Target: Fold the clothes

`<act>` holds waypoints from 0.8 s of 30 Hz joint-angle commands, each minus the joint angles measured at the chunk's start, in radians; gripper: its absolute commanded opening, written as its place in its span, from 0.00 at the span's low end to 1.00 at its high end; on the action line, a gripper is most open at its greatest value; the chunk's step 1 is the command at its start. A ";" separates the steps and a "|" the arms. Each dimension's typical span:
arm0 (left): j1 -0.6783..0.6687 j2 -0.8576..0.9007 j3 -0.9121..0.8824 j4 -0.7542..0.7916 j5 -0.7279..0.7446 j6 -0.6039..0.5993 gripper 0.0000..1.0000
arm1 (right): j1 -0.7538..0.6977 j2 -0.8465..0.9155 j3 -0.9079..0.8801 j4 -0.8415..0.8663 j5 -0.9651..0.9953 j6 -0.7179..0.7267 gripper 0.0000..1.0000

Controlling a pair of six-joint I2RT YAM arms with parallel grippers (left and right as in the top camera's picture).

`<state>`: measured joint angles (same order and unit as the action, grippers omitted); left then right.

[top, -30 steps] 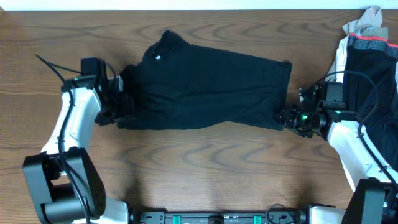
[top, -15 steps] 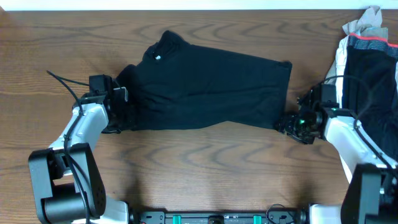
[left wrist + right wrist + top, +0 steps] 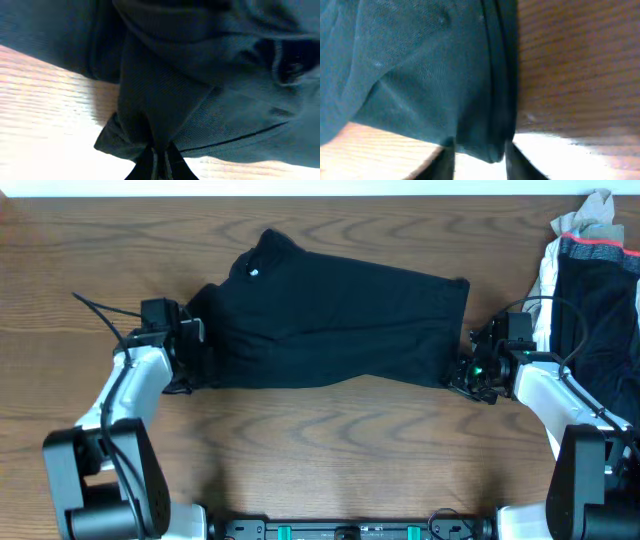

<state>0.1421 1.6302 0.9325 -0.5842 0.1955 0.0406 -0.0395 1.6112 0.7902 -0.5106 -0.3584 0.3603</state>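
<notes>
Your left claw (image 3: 156, 161) pinches the shirt's (image 3: 340, 320) corner; your right claw (image 3: 479, 161) stands part-open astride the opposite hem. Close it, then pull both ends apart to straighten the near edge.

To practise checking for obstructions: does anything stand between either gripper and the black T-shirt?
Nothing visible does. The left gripper is shut on a pinch of the T-shirt at its left edge; the shirt's right hem lies between the fingers of the right gripper.
</notes>
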 commanded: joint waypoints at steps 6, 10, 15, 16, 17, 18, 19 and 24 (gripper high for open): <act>0.005 -0.077 0.028 -0.006 -0.006 -0.008 0.06 | 0.029 0.034 0.011 0.021 0.003 -0.032 0.35; 0.005 -0.077 0.028 -0.013 -0.006 -0.008 0.06 | 0.041 0.076 0.011 0.027 0.018 -0.032 0.02; 0.028 -0.078 0.028 -0.033 -0.006 -0.009 0.06 | -0.026 0.033 0.036 -0.047 0.161 -0.033 0.01; 0.037 -0.078 0.028 -0.036 -0.006 -0.013 0.06 | -0.045 0.017 0.047 -0.071 0.192 -0.033 0.01; 0.050 -0.078 0.028 -0.040 -0.006 -0.020 0.06 | -0.070 -0.005 0.062 -0.104 0.222 -0.033 0.01; 0.060 -0.078 0.028 -0.041 -0.006 -0.028 0.06 | -0.088 -0.021 0.071 -0.121 0.232 -0.033 0.01; 0.073 -0.078 0.028 -0.043 -0.006 -0.038 0.06 | -0.107 -0.037 0.078 -0.134 0.233 -0.033 0.01; 0.112 -0.084 0.029 -0.056 -0.002 -0.045 0.06 | -0.140 -0.068 0.080 -0.158 0.231 -0.032 0.01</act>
<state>0.2329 1.5631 0.9375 -0.6315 0.2066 0.0113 -0.1669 1.5620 0.8539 -0.6594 -0.1886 0.3317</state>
